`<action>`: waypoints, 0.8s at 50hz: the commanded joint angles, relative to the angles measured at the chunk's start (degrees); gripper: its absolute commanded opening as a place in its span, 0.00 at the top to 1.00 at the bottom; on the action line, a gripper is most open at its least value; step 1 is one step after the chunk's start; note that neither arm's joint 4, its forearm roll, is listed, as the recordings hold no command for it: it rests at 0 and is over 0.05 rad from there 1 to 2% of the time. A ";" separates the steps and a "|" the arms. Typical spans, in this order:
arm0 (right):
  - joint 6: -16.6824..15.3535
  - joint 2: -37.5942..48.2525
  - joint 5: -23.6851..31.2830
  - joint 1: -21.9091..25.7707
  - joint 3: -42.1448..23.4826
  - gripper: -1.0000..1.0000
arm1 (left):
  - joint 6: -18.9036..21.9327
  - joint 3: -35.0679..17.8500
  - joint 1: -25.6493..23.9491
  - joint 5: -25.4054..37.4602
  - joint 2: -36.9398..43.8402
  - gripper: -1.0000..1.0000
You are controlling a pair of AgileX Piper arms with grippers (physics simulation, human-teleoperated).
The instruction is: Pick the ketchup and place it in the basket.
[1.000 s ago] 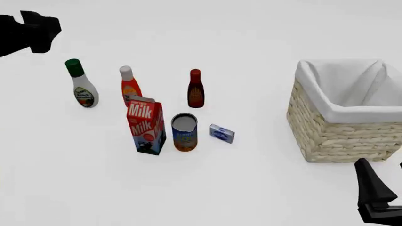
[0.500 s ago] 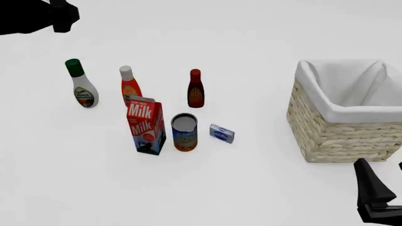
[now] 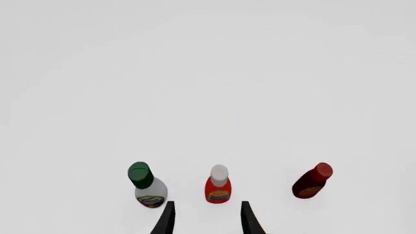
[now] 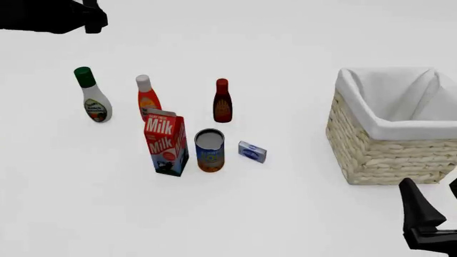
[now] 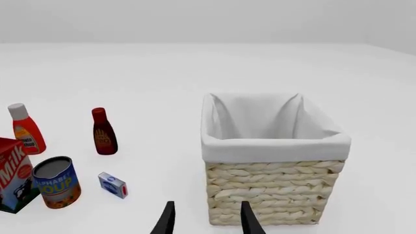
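Note:
The ketchup (image 4: 147,99), a red-orange bottle with a white cap, stands upright behind the milk carton. It also shows in the left wrist view (image 3: 218,187) and the right wrist view (image 5: 26,134). The basket (image 4: 389,155), woven with a white lining, stands at the right, and its wall shows in the right wrist view (image 5: 273,190). My left gripper (image 4: 94,17) is high at the far left, open and empty (image 3: 206,220), well back from the ketchup. My right gripper (image 4: 434,209) is open and empty (image 5: 206,220), just in front of the basket.
A white bottle with a green cap (image 4: 93,96) stands left of the ketchup, and a dark red-brown bottle (image 4: 222,101) stands right of it. In front of them are a milk carton (image 4: 166,142), a soup can (image 4: 209,150) and a small blue box (image 4: 252,152).
My left arm has moved right and a little up along the far left of the front view. My right gripper has barely shifted. No object has moved.

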 commanded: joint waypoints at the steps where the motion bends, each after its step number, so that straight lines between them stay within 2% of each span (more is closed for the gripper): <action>1: 0.15 1.42 -0.98 0.10 0.02 0.00 | -0.27 -3.22 -0.05 0.47 4.37 0.00; 40: 0.36 3.97 -3.07 0.25 0.04 0.00 | 0.36 -9.94 -0.70 0.18 14.96 0.00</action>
